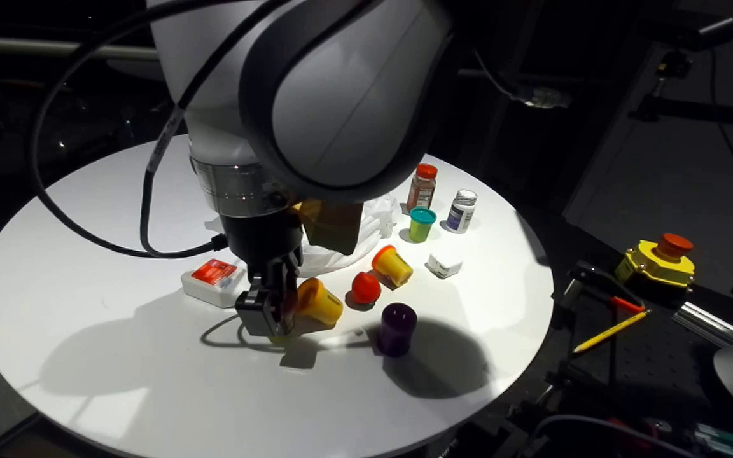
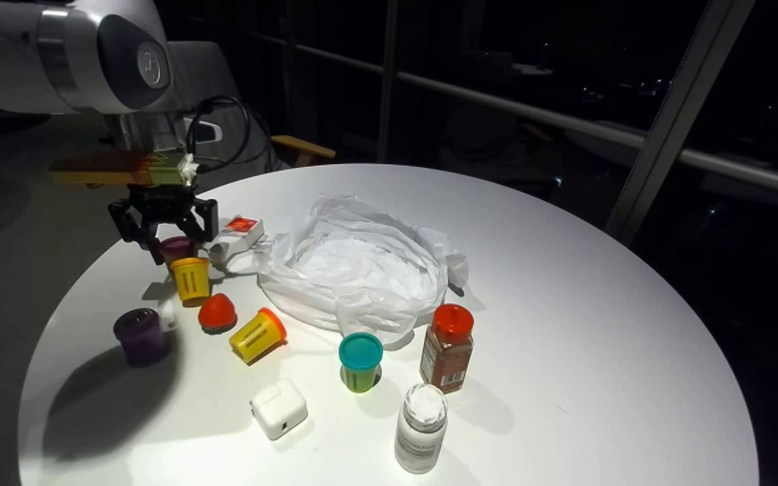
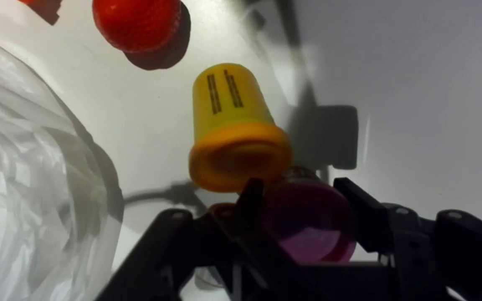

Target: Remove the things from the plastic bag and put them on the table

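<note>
table: various items already set out on it.
plastic bag: judged light, limp, easily dragged; only crumpled film is seen inside, anything under the folds can't be told.
gripper: jaws placed either side of pink-lidded tub; clamped on it.
red-capped jar: brownish fill seen through wall.
white bottle: opaque, contents hidden.
pink-lidded tub: near plastic bag, at or just above table; judged light, stiff, slick-lidded; best held across the body below the rim.
yellow tub: tilted close beside it, could be knocked.
red fruit: real or toy unclear, to be pinched lightly.
</note>
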